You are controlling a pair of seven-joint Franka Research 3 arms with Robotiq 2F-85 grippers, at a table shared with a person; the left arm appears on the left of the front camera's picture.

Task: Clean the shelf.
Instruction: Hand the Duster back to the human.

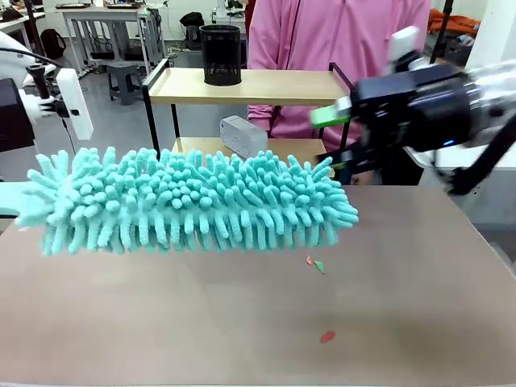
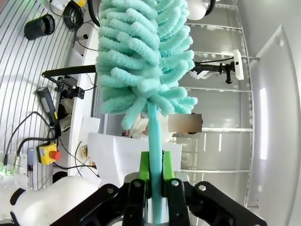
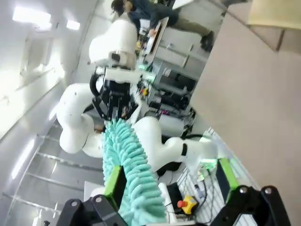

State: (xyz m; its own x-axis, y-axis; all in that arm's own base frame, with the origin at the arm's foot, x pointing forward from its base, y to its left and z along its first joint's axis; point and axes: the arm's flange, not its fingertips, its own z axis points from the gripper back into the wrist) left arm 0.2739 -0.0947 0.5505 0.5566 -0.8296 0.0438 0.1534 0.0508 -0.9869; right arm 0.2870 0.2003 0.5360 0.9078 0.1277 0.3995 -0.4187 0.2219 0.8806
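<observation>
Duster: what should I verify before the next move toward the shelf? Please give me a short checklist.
1. Left pincer shut on the duster handle: ok.
2. Right pincer open: ok; whether it touches the duster: cannot tell.
3. Shelf top board free: not ok, a black mesh cup stands there.
4. Lower board free: not ok, a white box lies there.
5. Person clear of shelf: not ok, stands directly behind.

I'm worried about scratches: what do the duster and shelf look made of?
The duster is soft teal chenille strands, likely microfibre, matte and fluffy, on a smooth plastic-looking handle. The shelf has light matte wood-look boards in a thin black frame, probably painted metal.
</observation>
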